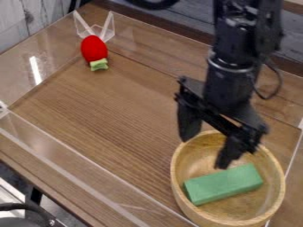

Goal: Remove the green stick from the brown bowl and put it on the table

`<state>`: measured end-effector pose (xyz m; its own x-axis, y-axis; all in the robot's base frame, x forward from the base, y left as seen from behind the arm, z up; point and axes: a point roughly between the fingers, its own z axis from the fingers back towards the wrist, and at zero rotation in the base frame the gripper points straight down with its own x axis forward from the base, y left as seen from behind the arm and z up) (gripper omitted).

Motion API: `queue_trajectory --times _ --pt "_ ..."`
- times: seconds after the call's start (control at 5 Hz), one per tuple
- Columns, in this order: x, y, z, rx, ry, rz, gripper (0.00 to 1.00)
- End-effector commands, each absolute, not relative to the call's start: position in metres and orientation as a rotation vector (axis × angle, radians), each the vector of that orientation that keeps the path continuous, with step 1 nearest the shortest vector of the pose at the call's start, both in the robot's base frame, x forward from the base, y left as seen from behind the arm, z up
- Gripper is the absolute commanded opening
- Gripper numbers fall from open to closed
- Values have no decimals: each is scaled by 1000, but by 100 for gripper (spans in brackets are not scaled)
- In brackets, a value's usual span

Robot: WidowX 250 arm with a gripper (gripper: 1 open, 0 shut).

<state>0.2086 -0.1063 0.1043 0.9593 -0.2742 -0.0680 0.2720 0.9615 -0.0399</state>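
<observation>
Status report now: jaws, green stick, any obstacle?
Jaws open, above the light-brown round wooden bowl. Flat green rectangular stick inside bowl, not held. Nothing seen covering the stick.

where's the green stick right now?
In the camera view, the green stick lies at lower right, inside the brown bowl, just below the open gripper in the image.

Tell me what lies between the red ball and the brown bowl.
Only bare tabletop separates the red ball and bowl in the camera view.
</observation>
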Motion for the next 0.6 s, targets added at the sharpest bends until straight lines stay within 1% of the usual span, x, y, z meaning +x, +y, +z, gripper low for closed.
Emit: queue_trajectory --times 0.0,0.2,0.4 --pt "205 -115 116 -45 10 -279 100" --pt "202 -113 112 -38 6 -285 100" --pt "202 -124 113 -32 0 -406 100"
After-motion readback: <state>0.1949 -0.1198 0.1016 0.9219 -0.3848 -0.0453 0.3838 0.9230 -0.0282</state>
